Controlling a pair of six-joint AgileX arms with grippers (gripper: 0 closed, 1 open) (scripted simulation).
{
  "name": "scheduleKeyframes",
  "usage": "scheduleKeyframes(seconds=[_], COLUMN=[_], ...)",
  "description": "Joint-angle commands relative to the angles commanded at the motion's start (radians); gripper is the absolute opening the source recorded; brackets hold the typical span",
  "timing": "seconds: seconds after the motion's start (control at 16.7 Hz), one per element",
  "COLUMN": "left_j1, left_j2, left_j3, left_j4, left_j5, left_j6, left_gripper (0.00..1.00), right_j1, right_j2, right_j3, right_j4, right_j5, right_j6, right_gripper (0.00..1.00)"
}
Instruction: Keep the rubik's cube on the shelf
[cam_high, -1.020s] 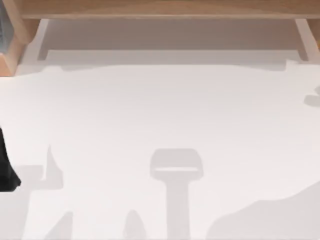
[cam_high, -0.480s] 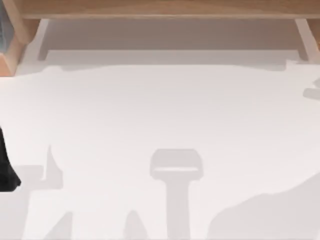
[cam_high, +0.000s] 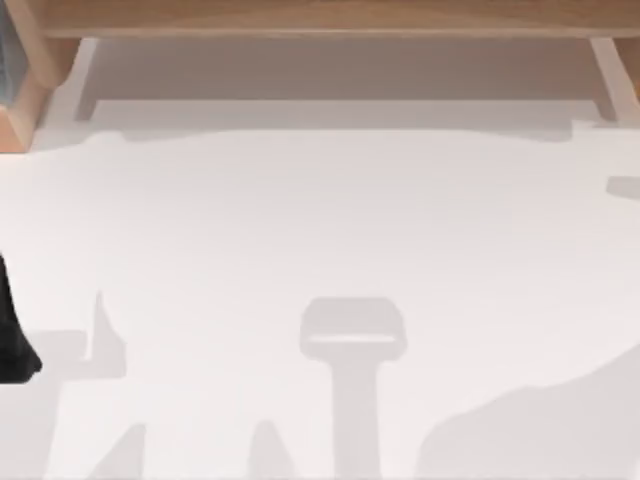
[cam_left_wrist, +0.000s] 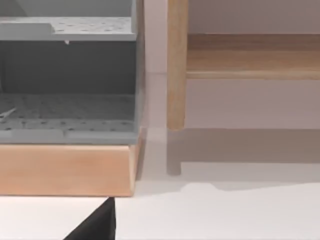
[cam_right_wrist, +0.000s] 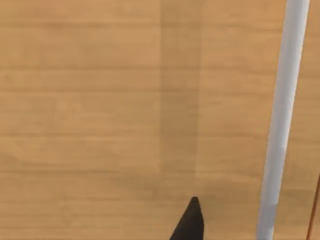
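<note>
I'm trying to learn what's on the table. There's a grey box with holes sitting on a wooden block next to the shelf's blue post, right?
Almost. The post is light-brown wood, not blue, as the left wrist view shows. The rest holds: the grey box with holes sits on a wooden block beside the shelf.

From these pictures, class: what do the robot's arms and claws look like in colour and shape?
Little of them shows. The left arm is a plain black shape at the table's left edge, without markings or cables. In the right wrist view, one claw finger is black and tapers to a point.
</note>
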Motion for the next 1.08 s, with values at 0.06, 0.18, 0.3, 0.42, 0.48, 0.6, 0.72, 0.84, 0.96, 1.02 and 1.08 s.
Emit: scheduleKeyframes(seconds=[0.06,0.18,0.3,0.42,0.48,0.6,0.72,0.84,0.96,1.02,1.08], left_j1=[0.000,0.000,0.000,0.000,0.000,0.000,0.000,0.000,0.000,0.000,0.000], left_j2=[0.000,0.000,0.000,0.000,0.000,0.000,0.000,0.000,0.000,0.000,0.000], left_j3=[0.000,0.000,0.000,0.000,0.000,0.000,0.000,0.000,0.000,0.000,0.000], left_j4=[0.000,0.000,0.000,0.000,0.000,0.000,0.000,0.000,0.000,0.000,0.000], left_j5=[0.000,0.000,0.000,0.000,0.000,0.000,0.000,0.000,0.000,0.000,0.000], left_j6=[0.000,0.000,0.000,0.000,0.000,0.000,0.000,0.000,0.000,0.000,0.000], left_gripper=[1.00,1.00,1.00,1.00,1.00,1.00,1.00,1.00,1.00,1.00,1.00], right_j1=[0.000,0.000,0.000,0.000,0.000,0.000,0.000,-0.005,-0.017,-0.024,-0.031], right_j2=[0.000,0.000,0.000,0.000,0.000,0.000,0.000,0.000,-0.024,-0.038,-0.052], right_j3=[0.000,0.000,0.000,0.000,0.000,0.000,0.000,-0.004,-0.041,-0.072,-0.108], right_j4=[0.000,0.000,0.000,0.000,0.000,0.000,0.000,0.000,0.026,0.045,0.061], right_j5=[0.000,0.000,0.000,0.000,0.000,0.000,0.000,-0.001,-0.014,-0.021,-0.027], right_j6=[0.000,0.000,0.000,0.000,0.000,0.000,0.000,0.003,0.005,0.005,0.005], right_gripper=[0.25,0.10,0.00,0.00,0.00,0.00,0.00,0.00,0.00,0.00,0.00])
